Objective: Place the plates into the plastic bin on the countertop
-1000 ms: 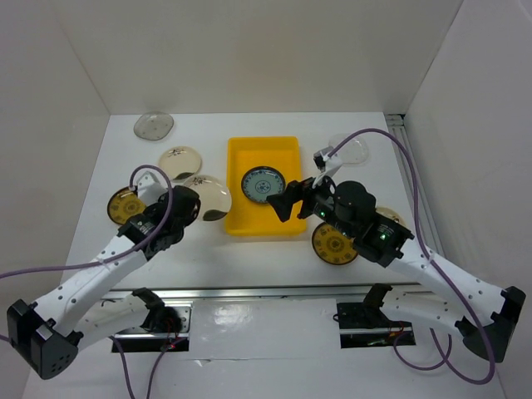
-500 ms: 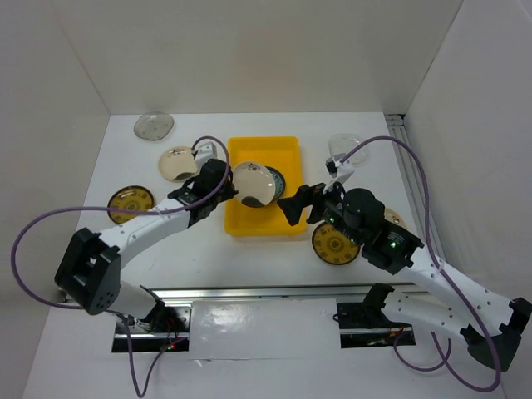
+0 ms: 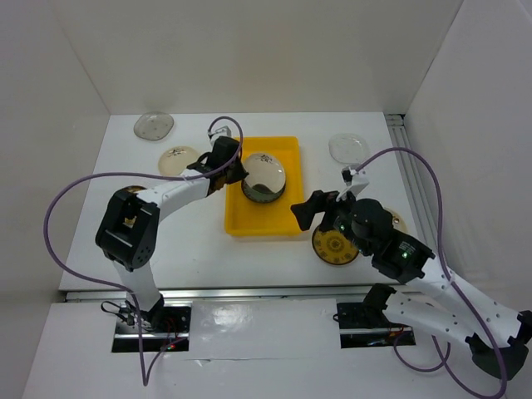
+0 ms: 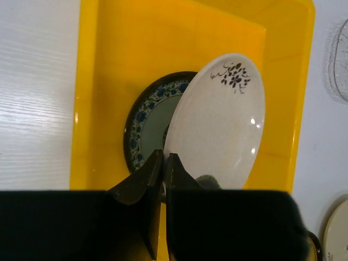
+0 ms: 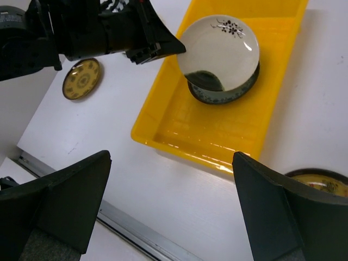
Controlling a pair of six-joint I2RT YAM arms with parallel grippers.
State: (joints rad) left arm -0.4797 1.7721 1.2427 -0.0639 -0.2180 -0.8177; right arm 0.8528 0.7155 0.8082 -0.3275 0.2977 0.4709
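Note:
My left gripper (image 3: 238, 171) (image 4: 164, 158) is shut on the left rim of a cream plate (image 3: 264, 174) (image 4: 218, 120) with a dark flower mark. It holds the plate tilted over the yellow plastic bin (image 3: 248, 223) (image 4: 109, 54). Under it, a dark bluish plate (image 4: 142, 123) (image 5: 223, 95) lies flat in the bin. My right gripper (image 3: 326, 199) (image 5: 171, 163) stands open and holds nothing, above the white countertop (image 3: 199, 249) just right of the bin's near end.
Around the bin on the countertop lie a clear glass plate (image 3: 154, 125), a cream plate (image 3: 177, 157), a second clear plate (image 3: 347, 147) and dark yellow-patterned plates (image 3: 334, 246) (image 5: 81, 79). A metal rail (image 3: 249, 293) runs along the front, with white walls around.
My left arm has carried the cream plate from the countertop left of the bin to above the bluish plate in the bin. My right gripper drew back toward the near right, still open.

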